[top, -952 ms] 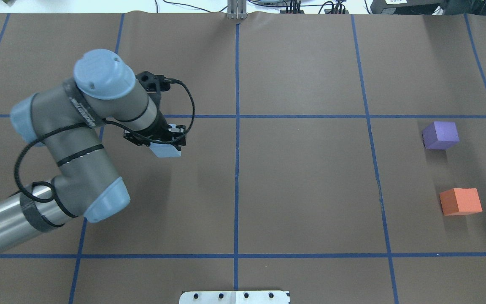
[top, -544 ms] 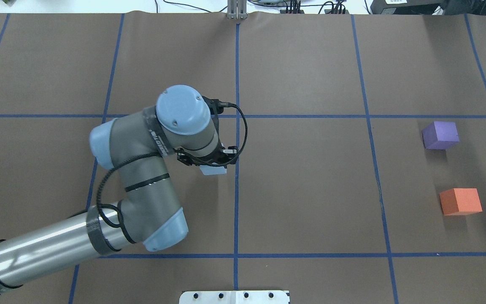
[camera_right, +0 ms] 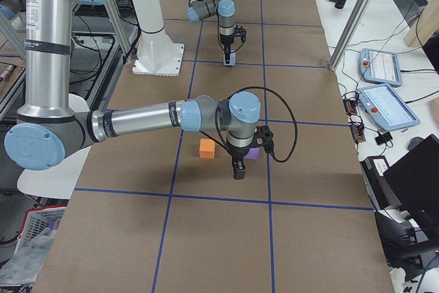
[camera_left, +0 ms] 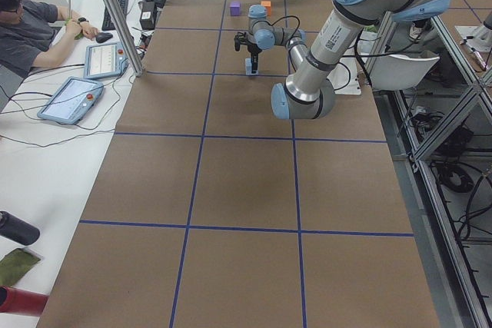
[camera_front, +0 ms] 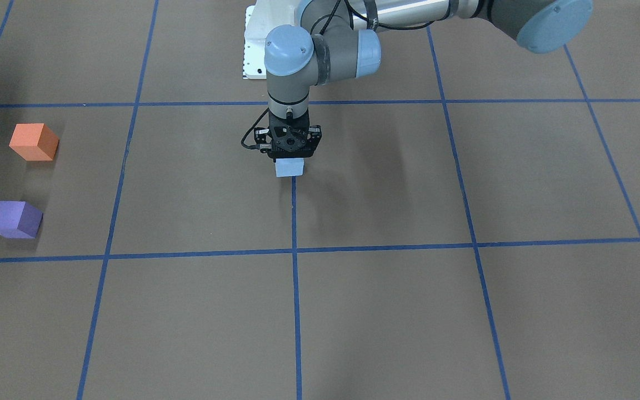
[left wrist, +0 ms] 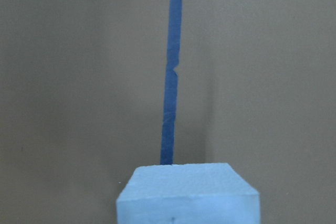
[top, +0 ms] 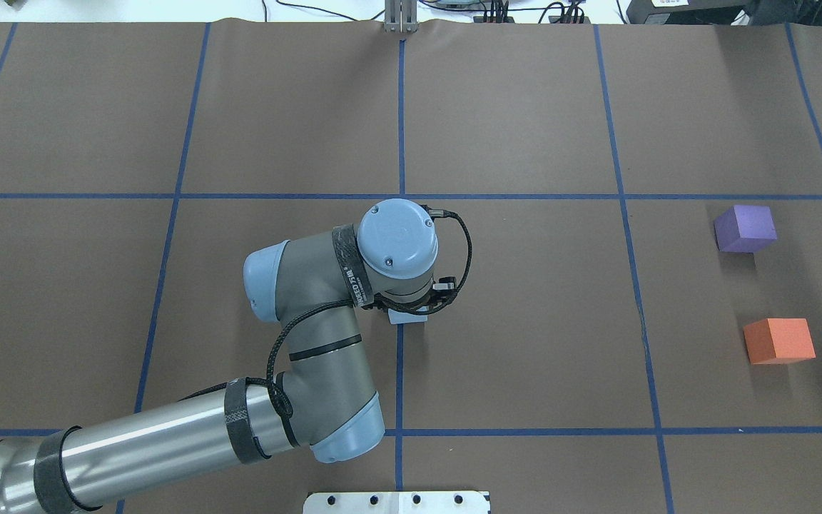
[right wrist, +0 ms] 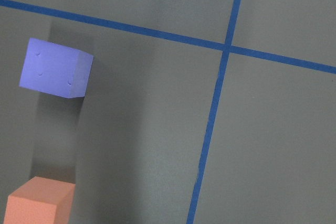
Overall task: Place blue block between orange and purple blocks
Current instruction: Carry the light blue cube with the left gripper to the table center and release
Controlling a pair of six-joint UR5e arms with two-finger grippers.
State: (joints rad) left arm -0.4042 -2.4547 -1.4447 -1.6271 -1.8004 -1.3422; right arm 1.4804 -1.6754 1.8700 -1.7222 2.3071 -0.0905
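My left gripper (camera_front: 289, 161) is opening to let go of the light blue block (camera_front: 289, 168), which sits on the table at the centre line. The block also shows in the overhead view (top: 408, 318) and in the left wrist view (left wrist: 187, 195). The purple block (top: 744, 228) and the orange block (top: 778, 341) sit apart at the far right of the table, with a gap between them. Both show in the right wrist view, purple (right wrist: 55, 68) and orange (right wrist: 38, 201). My right gripper (camera_right: 238, 171) hangs high near those two blocks; I cannot tell if it is open or shut.
Brown paper with blue tape grid lines (top: 401, 128) covers the table. The robot's white base plate (top: 397, 502) is at the near edge. An operator (camera_left: 31, 28) sits at the side bench with tablets.
My left arm has carried the blue block to the right and nearer the robot, from the left half of the table to the centre line.
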